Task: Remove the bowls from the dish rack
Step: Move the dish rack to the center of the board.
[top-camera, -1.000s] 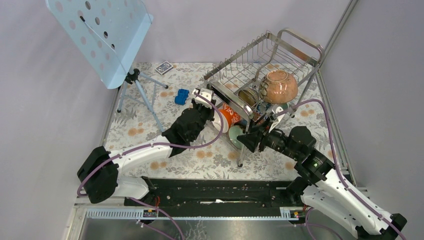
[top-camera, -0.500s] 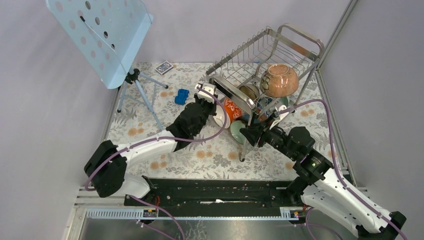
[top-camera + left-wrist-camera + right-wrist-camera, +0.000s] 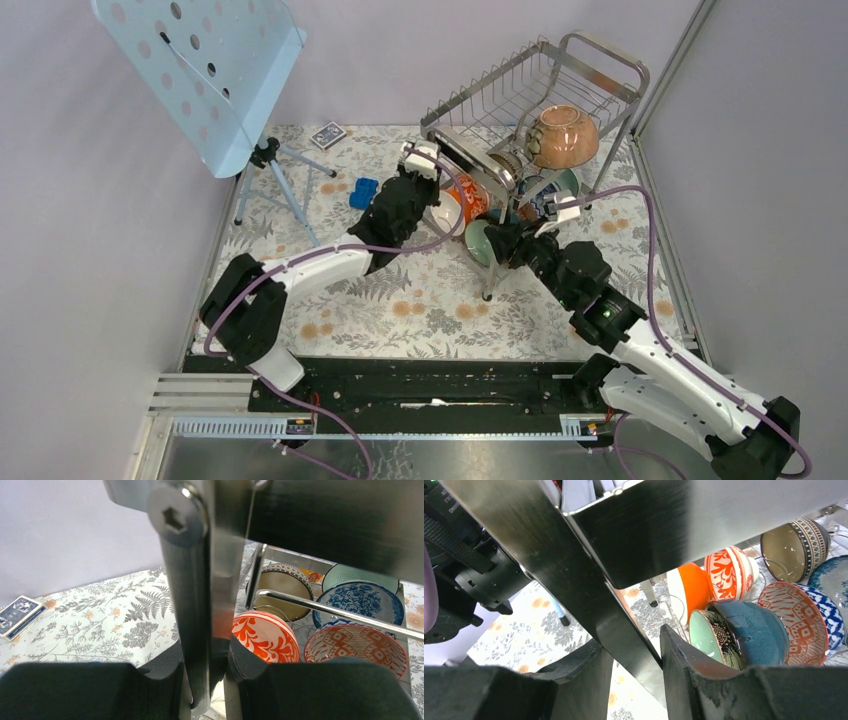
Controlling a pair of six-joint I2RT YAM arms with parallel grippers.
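Note:
The dish rack (image 3: 545, 75) stands at the back right of the table. My left gripper (image 3: 421, 161) is shut on the rack's near-left steel post (image 3: 192, 605). My right gripper (image 3: 503, 243) is shut on a slanting flat steel bar of the rack (image 3: 604, 610). A pinkish-brown bowl (image 3: 563, 135) lies on the upper tier. Several bowls crowd the lower tier: an orange-red patterned one (image 3: 262, 637), a dark brown one with a tan inside (image 3: 282, 582), a blue-and-white one (image 3: 357, 600) and a pale green one (image 3: 706, 632).
A pale blue perforated music stand (image 3: 200, 70) on a tripod fills the back left. A card deck (image 3: 328, 134) and a small blue object (image 3: 364, 192) lie on the floral tablecloth near it. Walls close in on the rack at the back and right.
The rack has moved further back. Both arms have stretched forward with it. My right gripper's jaws have narrowed onto the bar.

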